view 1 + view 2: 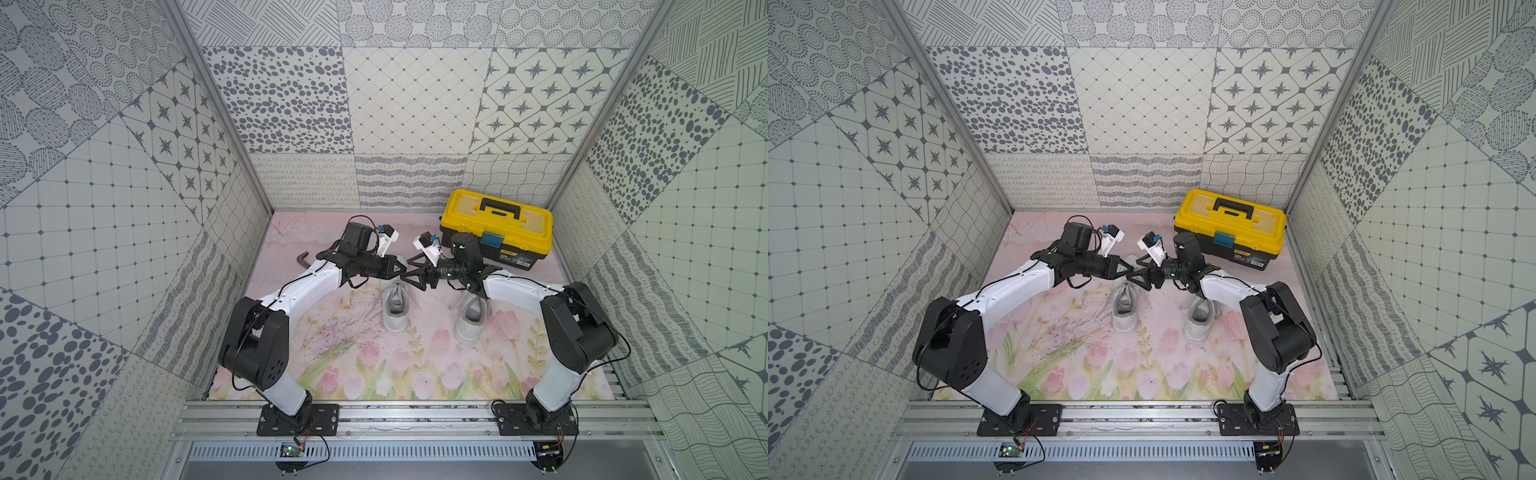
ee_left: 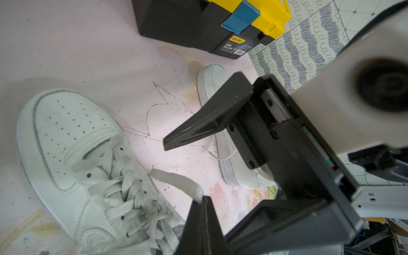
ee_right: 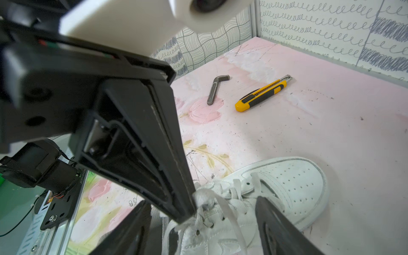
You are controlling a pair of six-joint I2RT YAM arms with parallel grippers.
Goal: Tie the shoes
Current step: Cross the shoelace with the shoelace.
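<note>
Two white shoes stand side by side on the floral mat, toes toward the back wall: the left shoe (image 1: 395,309) (image 1: 1124,309) (image 2: 66,154) (image 3: 287,187) and the right shoe (image 1: 469,322) (image 1: 1200,322) (image 2: 212,81). Above the left shoe's lacing my left gripper (image 1: 401,276) (image 1: 1129,276) (image 2: 204,198) is shut on a flat grey-white lace (image 2: 176,178) (image 3: 202,196). Facing it, my right gripper (image 1: 409,275) (image 1: 1136,274) (image 3: 203,202) is open, its fingers either side of the left gripper's tip and the pinched lace. The right shoe's laces are mostly hidden by the right arm.
A yellow and black toolbox (image 1: 496,224) (image 1: 1229,224) (image 2: 198,22) stands at the back right, close behind the right wrist. A yellow utility knife (image 3: 262,93) and a bent grey metal key (image 3: 215,88) (image 1: 301,259) lie at the back left. Patterned walls enclose three sides.
</note>
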